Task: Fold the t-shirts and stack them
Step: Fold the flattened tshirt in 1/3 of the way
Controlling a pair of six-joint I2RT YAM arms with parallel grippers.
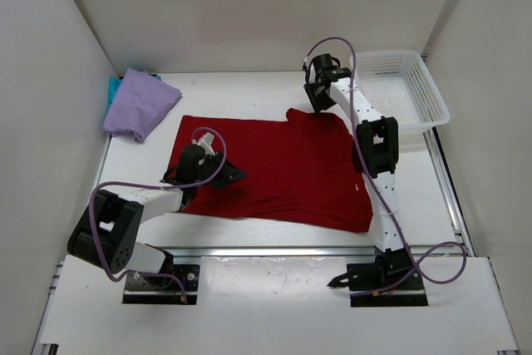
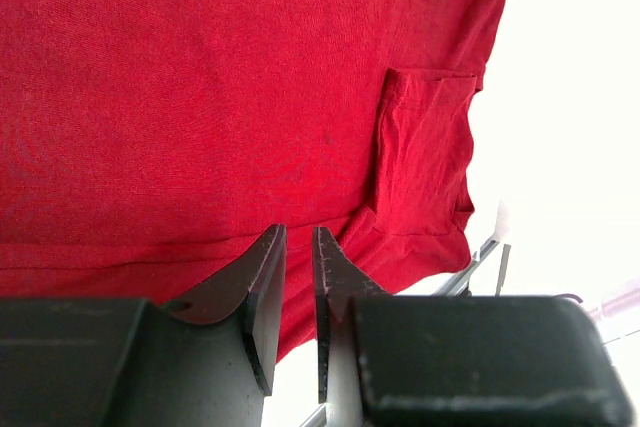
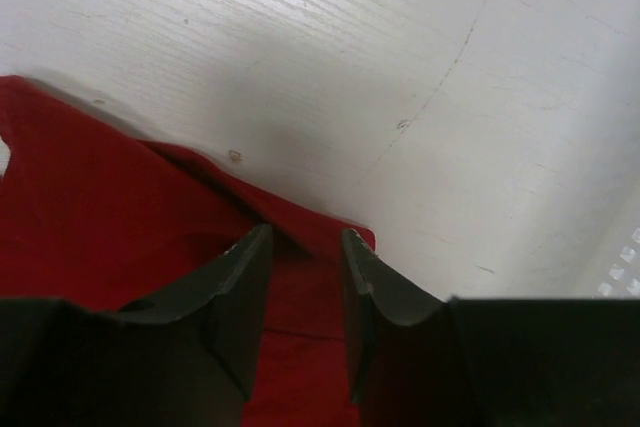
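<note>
Left pincer [image 2: 298, 247] slightly open, empty over red shirt [image 1: 283, 172]; right pincer [image 3: 305, 242] straddles its far corner, can't tell if gripping. First fold's up, I reckon, needs both pinching.

Deep red tee [image 1: 283, 176]: plain, no print; sleeve [image 2: 425, 147] same red. Lavender purple tee [image 1: 141, 106]: plain. Teal tee [image 1: 112, 87]: only an edge shows, plain. Basket [image 1: 407, 89]: white mesh. Worktop [image 1: 249, 89]: white w/ faint grain. Left hand [image 2: 298, 237] & right hand [image 3: 305, 237]: black. Cables [image 1: 336, 38]: purple. Right arm [image 1: 366, 114]: white w/ black joints.
</note>
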